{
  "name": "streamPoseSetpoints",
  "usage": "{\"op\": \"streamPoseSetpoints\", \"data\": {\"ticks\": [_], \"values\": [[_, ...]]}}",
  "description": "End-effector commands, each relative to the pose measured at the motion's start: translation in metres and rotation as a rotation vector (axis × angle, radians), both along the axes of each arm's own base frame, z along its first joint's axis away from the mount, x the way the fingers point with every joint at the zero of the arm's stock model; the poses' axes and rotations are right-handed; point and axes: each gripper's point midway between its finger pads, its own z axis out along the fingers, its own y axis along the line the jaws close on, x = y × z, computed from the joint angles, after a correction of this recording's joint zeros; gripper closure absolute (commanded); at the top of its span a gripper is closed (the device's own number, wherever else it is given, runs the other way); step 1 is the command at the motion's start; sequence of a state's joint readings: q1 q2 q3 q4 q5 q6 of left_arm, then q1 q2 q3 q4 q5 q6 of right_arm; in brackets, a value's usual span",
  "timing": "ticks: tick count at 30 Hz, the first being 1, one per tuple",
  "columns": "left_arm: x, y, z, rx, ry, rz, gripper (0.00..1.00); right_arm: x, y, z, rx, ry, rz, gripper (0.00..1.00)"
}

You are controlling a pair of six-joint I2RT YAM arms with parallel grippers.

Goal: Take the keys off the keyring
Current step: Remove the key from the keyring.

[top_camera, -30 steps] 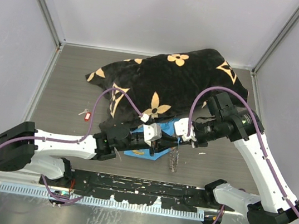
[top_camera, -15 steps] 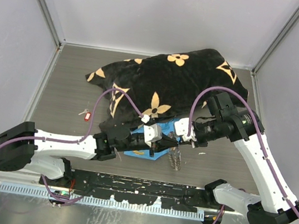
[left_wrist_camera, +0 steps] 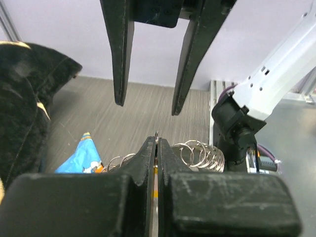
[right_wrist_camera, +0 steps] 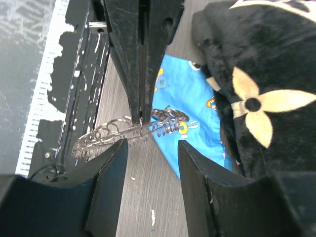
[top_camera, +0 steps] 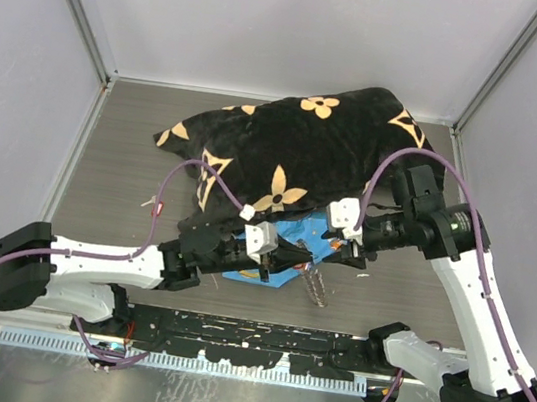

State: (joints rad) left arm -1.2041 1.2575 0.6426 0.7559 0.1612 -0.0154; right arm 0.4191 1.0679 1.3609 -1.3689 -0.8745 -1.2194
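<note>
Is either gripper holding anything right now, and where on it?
The left gripper is shut on the keyring, pinching the coiled metal loop near its middle, with coils showing on both sides. The right gripper is open and holds nothing.

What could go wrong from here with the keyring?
The left gripper pinches the keyring only at its very tips, so a pull may slip it free. The open right gripper sits close to those tips and could bump them when closing. The ring's other end hangs over the bare table and might snag.
</note>
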Motion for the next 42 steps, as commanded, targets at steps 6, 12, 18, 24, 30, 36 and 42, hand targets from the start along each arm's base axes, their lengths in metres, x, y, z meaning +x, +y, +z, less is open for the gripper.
{"op": "streamPoseSetpoints", "data": {"ticks": [6,12,18,24,30,36,42], "values": [[-0.012,0.052,0.119,-0.495,-0.129,0.032,1.0,-0.014,0.02,0.073,0.345,0.089,0.041,0.44],[-0.022,0.068,0.157,-0.661,-0.156,-0.005,1.0,-0.018,0.028,0.108,0.45,0.149,0.087,0.45],[-0.028,0.068,0.176,-0.699,-0.183,-0.036,1.0,-0.02,0.031,0.128,0.483,0.2,0.089,0.52],[-0.027,0.061,0.177,-0.693,-0.179,-0.048,1.0,-0.027,0.031,0.128,0.508,0.239,0.121,0.64],[-0.026,0.057,0.177,-0.691,-0.173,-0.053,1.0,-0.03,0.032,0.125,0.521,0.257,0.14,0.68],[-0.026,0.057,0.177,-0.692,-0.169,-0.054,1.0,-0.03,0.033,0.119,0.519,0.262,0.144,0.76],[-0.026,0.056,0.176,-0.692,-0.162,-0.059,1.0,-0.03,0.033,0.117,0.52,0.255,0.148,0.8]]}}
